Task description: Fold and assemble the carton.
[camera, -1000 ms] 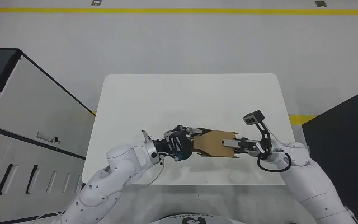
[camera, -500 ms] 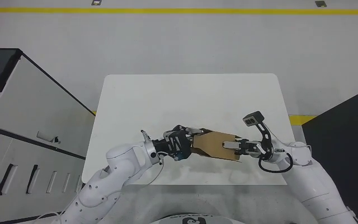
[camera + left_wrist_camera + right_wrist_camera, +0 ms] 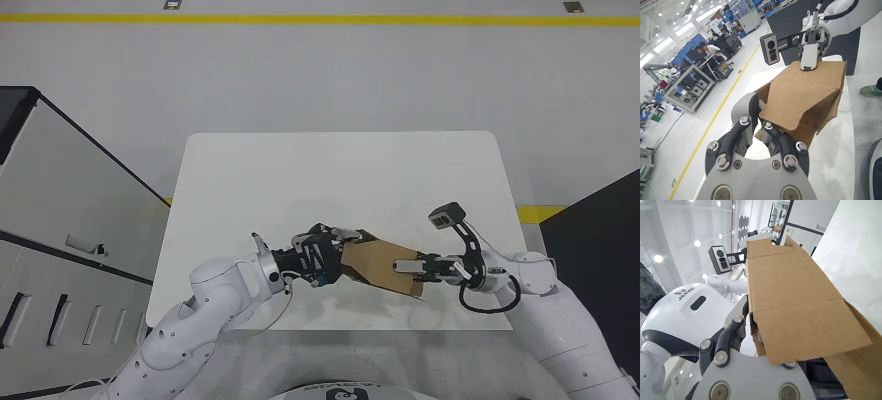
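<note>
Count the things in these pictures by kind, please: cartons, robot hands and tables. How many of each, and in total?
carton: 1
hands: 2, left hand and right hand, each gripping the carton
table: 1
Total: 4

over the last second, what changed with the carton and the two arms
The right end effector drew toward the robot and slightly inward, swinging its end of the carton with it, so the carton now lies skewed. The left end effector stayed put; both keep their grip.
</note>
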